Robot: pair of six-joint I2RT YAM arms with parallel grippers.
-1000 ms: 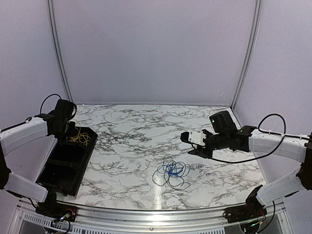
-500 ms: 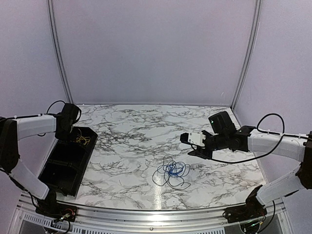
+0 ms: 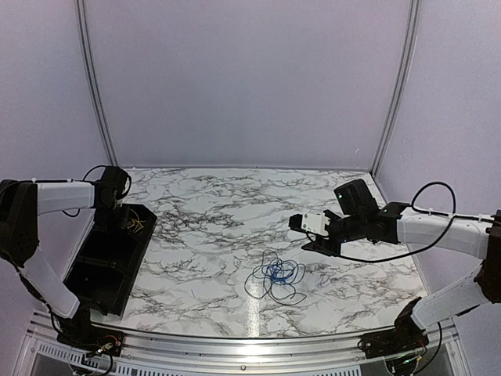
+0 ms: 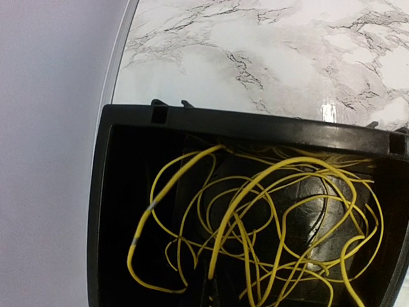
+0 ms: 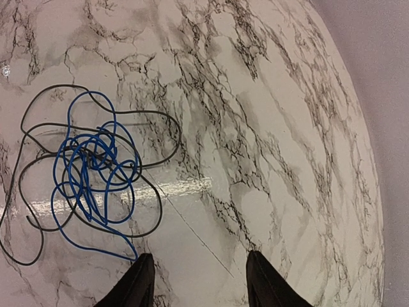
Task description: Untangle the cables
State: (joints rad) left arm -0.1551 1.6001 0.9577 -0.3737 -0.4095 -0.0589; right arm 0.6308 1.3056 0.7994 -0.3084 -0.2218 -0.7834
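Marble-veined table (image 3: 211, 204), lilac walls behind. Nearest the front edge, around mid-table: blue cable (image 3: 275, 272) coiled tight inside looser black cable (image 3: 252, 288), no clear long axis. Just beyond, toward the right edge: right fingers (image 3: 297, 222) spread and empty, the nearer pair, with the tangle toward their front-left. Well apart at the left edge: yellow cable (image 4: 255, 217) heaped in the far end of a black tray (image 3: 109, 258), left fingers (image 3: 119, 207) clenched above; pinching a strand or not, cannot tell.

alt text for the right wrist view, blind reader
A blue cable lies looped and tangled with a black cable on the marble table, left of centre. The right gripper hangs open above bare marble, its two fingertips at the bottom edge.
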